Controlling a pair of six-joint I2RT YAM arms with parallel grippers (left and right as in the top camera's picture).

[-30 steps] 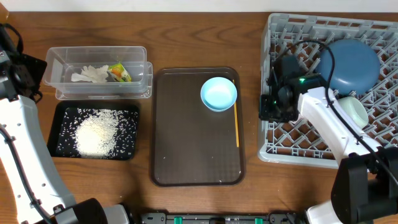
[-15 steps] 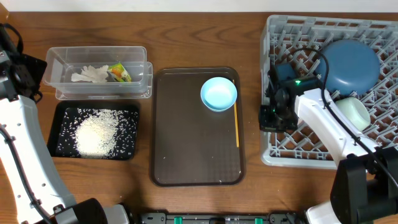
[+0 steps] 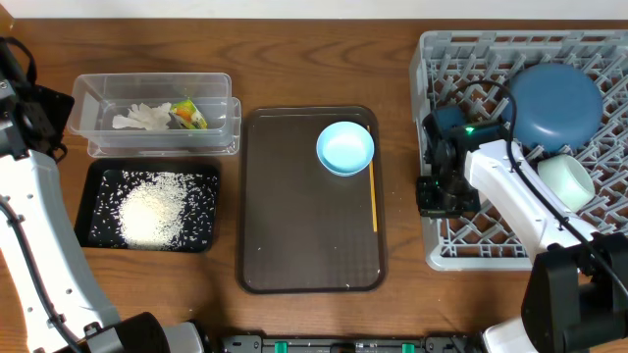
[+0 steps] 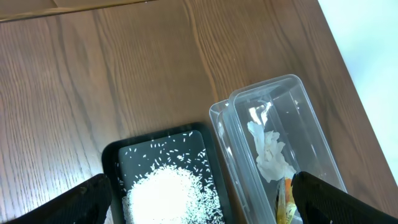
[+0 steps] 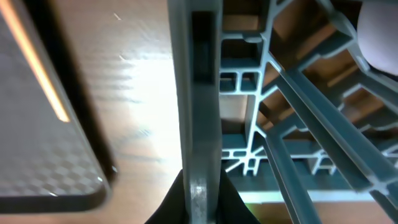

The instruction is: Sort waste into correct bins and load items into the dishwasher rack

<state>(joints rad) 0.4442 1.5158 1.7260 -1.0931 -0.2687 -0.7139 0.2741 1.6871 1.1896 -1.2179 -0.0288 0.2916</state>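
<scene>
The grey dishwasher rack [image 3: 429,59] stands at the right with the dark-blue plate [image 3: 554,103] and the mint-white bowl [image 3: 567,181] inside. My right gripper [image 3: 433,192] is shut on the rack's left wall [image 5: 199,74], its black fingers [image 5: 202,186] pinching the grey rim. A light-blue dish [image 3: 344,147] rests on the brown tray [image 3: 294,235]. Far left, the clear tub [image 3: 98,93] holds the tissue [image 3: 139,118] and the wrapper [image 3: 189,114]. The black tray [image 3: 95,176] holds rice [image 3: 152,211]. My left gripper [image 4: 202,199] hangs open above the rice [image 4: 168,193] and the tub [image 4: 305,118].
A thin yellow stick [image 3: 373,196] lies along the brown tray's right side, also in the right wrist view as the stick [image 5: 37,56]. Bare wooden table [image 3: 400,226] separates the tray from the rack.
My right gripper closed on the rack's left wall and moved toward the table's front. The rack slid right and forward with it. The left arm stayed still.
</scene>
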